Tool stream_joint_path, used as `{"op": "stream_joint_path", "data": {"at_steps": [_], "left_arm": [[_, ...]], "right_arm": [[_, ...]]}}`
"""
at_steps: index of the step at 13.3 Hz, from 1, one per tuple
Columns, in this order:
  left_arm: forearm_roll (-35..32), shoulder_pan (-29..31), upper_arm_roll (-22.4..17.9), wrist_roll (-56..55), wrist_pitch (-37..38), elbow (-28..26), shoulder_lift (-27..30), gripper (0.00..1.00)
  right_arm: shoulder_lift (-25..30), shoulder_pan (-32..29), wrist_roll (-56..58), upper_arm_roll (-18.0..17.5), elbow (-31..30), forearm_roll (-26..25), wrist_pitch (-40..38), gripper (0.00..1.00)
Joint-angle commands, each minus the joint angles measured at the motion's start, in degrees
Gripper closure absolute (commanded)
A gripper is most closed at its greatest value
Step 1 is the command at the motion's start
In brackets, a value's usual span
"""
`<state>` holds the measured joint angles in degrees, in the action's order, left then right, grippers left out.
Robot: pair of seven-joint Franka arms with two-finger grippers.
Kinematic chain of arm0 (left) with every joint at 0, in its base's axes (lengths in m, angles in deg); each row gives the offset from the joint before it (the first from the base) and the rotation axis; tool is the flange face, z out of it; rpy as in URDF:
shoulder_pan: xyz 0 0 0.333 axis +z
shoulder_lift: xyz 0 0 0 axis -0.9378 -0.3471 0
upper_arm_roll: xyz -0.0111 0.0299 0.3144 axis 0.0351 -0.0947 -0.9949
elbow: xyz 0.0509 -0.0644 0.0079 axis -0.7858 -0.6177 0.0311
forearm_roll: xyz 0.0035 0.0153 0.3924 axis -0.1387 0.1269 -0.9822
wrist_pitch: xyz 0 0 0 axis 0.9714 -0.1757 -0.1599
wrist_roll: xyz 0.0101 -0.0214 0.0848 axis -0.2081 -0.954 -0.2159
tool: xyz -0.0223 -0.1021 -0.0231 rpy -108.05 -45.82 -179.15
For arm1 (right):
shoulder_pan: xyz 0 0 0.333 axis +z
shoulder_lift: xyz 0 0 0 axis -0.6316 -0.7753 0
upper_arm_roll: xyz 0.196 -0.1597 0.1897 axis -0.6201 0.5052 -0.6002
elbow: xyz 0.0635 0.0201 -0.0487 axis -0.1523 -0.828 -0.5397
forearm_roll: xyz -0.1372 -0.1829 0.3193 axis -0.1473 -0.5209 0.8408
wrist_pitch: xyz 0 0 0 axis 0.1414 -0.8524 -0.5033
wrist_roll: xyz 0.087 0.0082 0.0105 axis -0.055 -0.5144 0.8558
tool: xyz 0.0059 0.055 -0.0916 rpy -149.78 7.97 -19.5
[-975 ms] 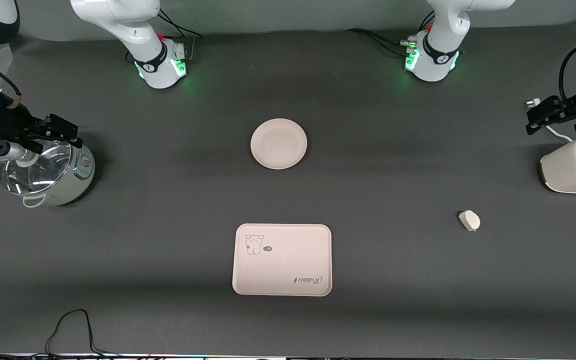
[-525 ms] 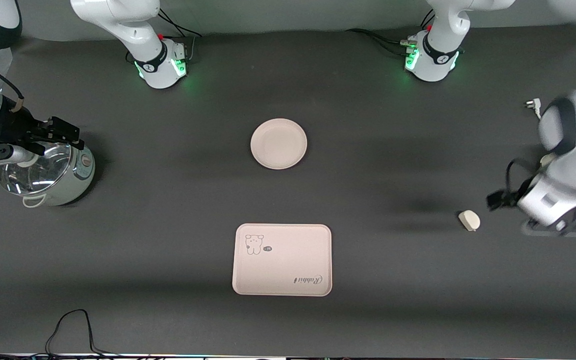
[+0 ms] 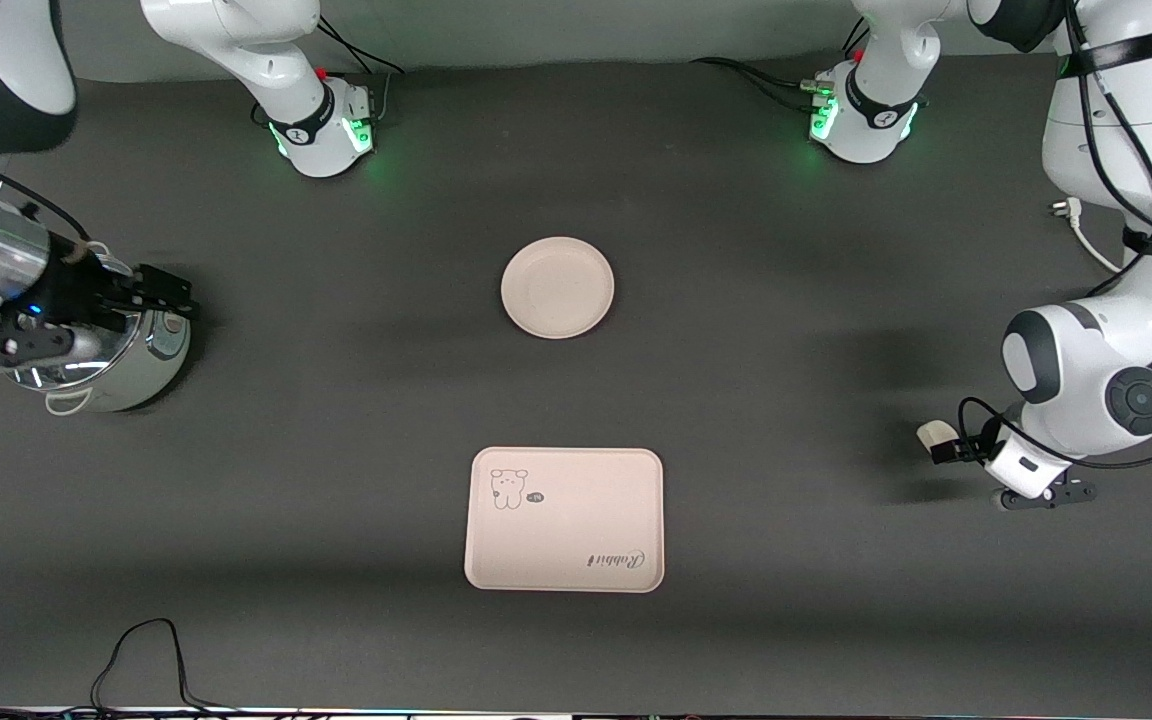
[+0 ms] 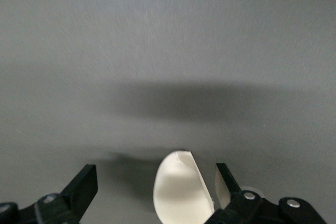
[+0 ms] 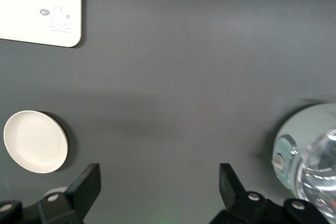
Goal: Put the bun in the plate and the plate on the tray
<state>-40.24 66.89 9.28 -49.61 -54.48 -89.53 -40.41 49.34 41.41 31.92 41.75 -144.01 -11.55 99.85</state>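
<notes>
Down onto the bun [image 3: 932,434] comes the left gripper [image 3: 944,452], fingers spread around it, not clamped. Nearest lies the tray [image 3: 564,519], farther the bare plate [image 3: 557,287]. Right gripper [image 3: 164,296] hovers spread over a glass-lidded cooker [image 3: 126,370]. Dark grey tabletop [image 3: 336,480].

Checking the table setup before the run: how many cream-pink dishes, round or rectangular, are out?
2. The round plate lies mid-table, nearer the arms' bases. The rectangular tray lies nearer the front camera than the plate. Both are bare, and none looks hidden.
</notes>
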Motion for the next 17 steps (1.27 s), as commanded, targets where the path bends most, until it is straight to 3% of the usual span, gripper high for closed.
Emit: {"op": "stream_joint_path", "data": {"at_steps": [1,2,3,4,7,9,11,12,17], "left_arm": [[1.98,-0.54,0.14,0.44,-1.09,-4.91,3.49,0.31],[1.98,-0.72,0.05,0.35,-1.09,-5.36,3.76,0.66],[1.98,-0.89,0.14,0.44,-1.00,-5.36,3.59,0.91],[1.98,-0.98,0.32,0.44,-0.48,-5.19,3.67,1.00],[2.68,-3.87,0.41,-2.44,3.81,-5.27,8.05,1.00],[2.95,-10.09,1.63,-12.42,7.59,-5.19,12.35,1.00],[2.95,-20.00,1.72,-25.86,10.76,-4.66,16.23,1.00],[2.86,-24.75,1.72,-32.89,10.86,-4.31,17.20,1.00],[2.42,-47.96,1.72,-59.73,5.52,1.13,11.43,1.00]], "right_arm": [[-6.48,1.71,-0.28,0.07,3.66,1.51,1.93,0.00],[-9.20,2.76,-0.28,0.07,5.50,1.51,2.11,0.00],[-11.58,3.03,-0.28,0.07,7.26,1.51,2.12,0.00],[-13.52,3.64,-0.28,0.07,8.67,1.60,2.29,0.00],[-16.25,5.14,-0.28,0.07,9.04,1.60,5.36,0.00],[-18.36,5.84,-3.24,0.07,9.21,2.56,6.86,0.00],[-20.56,6.02,-11.05,0.16,8.69,12.36,8.79,0.00],[-20.83,6.19,-11.79,0.16,8.34,14.32,8.88,0.00],[-21.80,7.43,-11.79,0.33,5.09,14.43,10.11,0.00]]}}
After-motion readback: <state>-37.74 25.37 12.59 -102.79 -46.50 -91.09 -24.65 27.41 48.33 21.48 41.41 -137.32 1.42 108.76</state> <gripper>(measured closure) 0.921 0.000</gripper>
